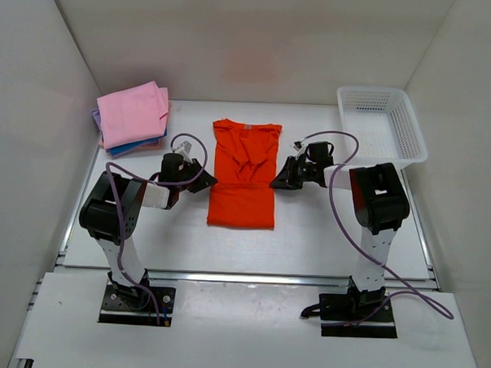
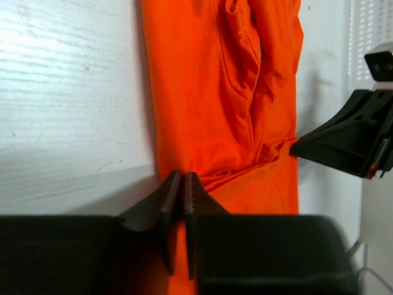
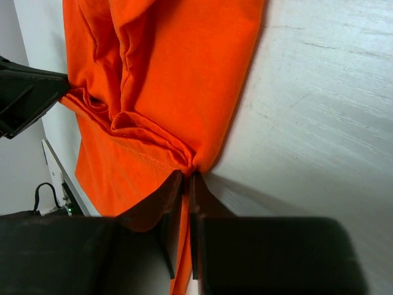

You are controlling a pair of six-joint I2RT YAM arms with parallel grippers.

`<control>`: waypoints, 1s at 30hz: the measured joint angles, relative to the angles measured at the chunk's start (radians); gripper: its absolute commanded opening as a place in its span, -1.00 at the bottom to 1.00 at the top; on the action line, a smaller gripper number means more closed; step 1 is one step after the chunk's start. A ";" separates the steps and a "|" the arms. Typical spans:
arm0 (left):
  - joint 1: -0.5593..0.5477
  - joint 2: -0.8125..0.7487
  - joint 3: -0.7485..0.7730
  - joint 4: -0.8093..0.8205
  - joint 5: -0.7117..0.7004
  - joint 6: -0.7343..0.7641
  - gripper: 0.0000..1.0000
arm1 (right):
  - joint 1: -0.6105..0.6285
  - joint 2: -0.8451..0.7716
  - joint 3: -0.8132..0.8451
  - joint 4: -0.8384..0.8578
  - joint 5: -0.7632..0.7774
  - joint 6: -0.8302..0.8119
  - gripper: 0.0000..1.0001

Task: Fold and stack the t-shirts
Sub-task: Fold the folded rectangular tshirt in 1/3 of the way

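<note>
- We see the orange t-shirt [image 1: 243, 176] lying in the middle of the table [image 1: 325, 236], doubled into a narrow lengthwise strip with its collar at the far end; the far half is creased and bunched, the near half lies flat
- The left gripper [image 1: 205, 182] sits at the shirt's left edge about midway along its length; in the left wrist view its jaws are clenched on the cloth edge, with orange showing between the fingers [image 2: 174, 196]
- The right gripper [image 1: 276, 184] sits opposite at the right edge; in the right wrist view its jaws are pinched tight on a gathered fold of the same shirt, and wrinkles run into the fingertips [image 3: 175, 196]
- At the far left we find a stack of folded squares; the pink shirt [image 1: 133, 112] is on top, with the blue shirt [image 1: 133, 149] and the purple shirt [image 1: 95, 116] peeking out beneath
- A white mesh basket [image 1: 416, 134] stands at the far right, well apart from the orange shirt
</note>
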 measured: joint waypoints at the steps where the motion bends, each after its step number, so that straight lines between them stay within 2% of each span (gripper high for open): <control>1: -0.002 0.000 0.000 0.000 0.004 -0.001 -0.98 | 0.000 0.000 0.000 -0.001 0.000 -0.002 -1.00; 10: 0.005 -0.008 0.014 -0.037 0.024 0.008 -1.00 | 0.005 -0.015 0.000 -0.016 0.004 -0.002 -1.00; 19: 0.006 -0.050 0.116 -0.137 0.041 0.048 -1.00 | 0.012 -0.143 0.000 -0.027 0.003 0.005 -1.00; 24: 0.025 -0.050 0.206 -0.172 0.062 0.064 -1.00 | 0.003 -0.144 0.008 -0.036 0.000 0.010 -1.00; 30: 0.047 -0.051 0.213 -0.181 0.076 0.068 -1.00 | -0.006 -0.144 0.015 -0.040 -0.005 0.012 -1.00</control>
